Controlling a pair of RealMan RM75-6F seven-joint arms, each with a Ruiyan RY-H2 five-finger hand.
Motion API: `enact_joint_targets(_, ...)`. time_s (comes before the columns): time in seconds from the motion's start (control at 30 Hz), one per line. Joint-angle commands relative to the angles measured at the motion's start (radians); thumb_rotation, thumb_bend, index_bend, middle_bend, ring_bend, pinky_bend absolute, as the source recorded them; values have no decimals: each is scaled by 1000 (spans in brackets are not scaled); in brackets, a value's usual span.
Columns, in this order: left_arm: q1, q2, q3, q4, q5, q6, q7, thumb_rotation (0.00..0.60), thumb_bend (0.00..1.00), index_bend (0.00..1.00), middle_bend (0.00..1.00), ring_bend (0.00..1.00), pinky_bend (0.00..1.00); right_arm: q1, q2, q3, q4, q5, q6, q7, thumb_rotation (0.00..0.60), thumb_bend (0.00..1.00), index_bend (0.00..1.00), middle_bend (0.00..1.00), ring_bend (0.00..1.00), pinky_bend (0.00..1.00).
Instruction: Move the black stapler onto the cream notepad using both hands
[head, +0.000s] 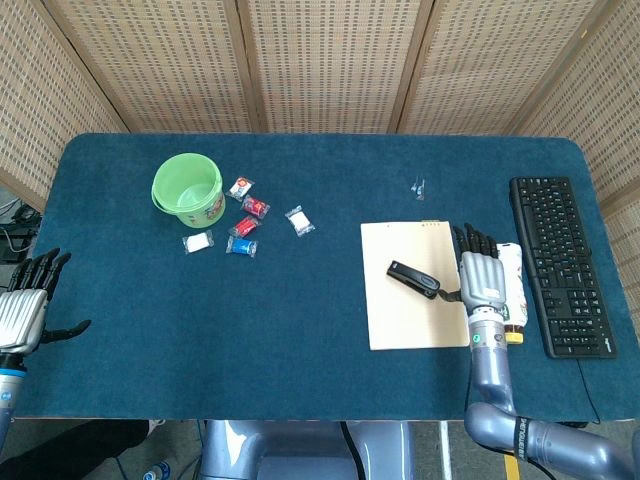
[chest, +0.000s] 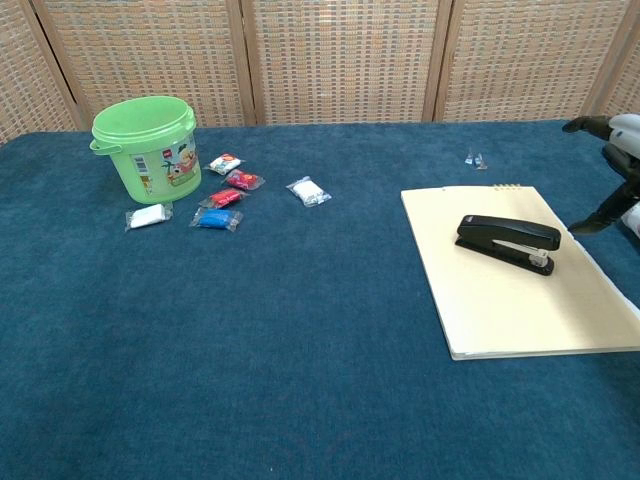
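Note:
The black stapler (head: 413, 279) (chest: 506, 242) lies flat on the cream notepad (head: 402, 318) (chest: 505, 300), nothing touching it. My right hand (head: 484, 281) (chest: 615, 170) hovers just right of the notepad's right edge, fingers spread and holding nothing; only part of it shows at the chest view's right border. Far off at the table's left front edge, my left hand (head: 22, 308) stays open and empty, seen only in the head view.
A green bucket (head: 187, 188) (chest: 147, 147) stands at the back left with several small packets (head: 248, 215) (chest: 226, 194) beside it. A bottle (head: 512, 282) lies under my right hand, a black keyboard (head: 560, 264) further right. A small clear item (head: 419, 185) (chest: 475, 158) lies behind the notepad.

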Motion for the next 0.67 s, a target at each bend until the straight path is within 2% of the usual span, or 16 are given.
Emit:
enact_joint_targets(0.03,2,-1,1,0,2,6,10,600,187,0,0,0,0,-89,68,-93,-17,-153,50,116,600,118,0,0,0,0)
enact_joint_targets(0.1,8,-3,3,-2,0,15,24,600,187,0,0,0,0,-139,103,-166,14,-284,84,188,600,117,0,0,0,0)
enact_joint_targets(0.2,20,-4,7,-10,-2,28,37,600,187,0,0,0,0,-188,125,-216,57,-400,125,287,600,117,0,0,0,0)
enact_joint_targets(0.43,54,-4,26,-25,-6,56,58,600,187,0,0,0,0,-270,170,-297,136,-559,191,401,600,117,0,0,0,0)
enact_joint_targets(0.67,64,-14,30,-21,-8,62,83,600,187,0,0,0,0,-315,182,-316,175,-613,188,479,600,116,0,0,0,0)
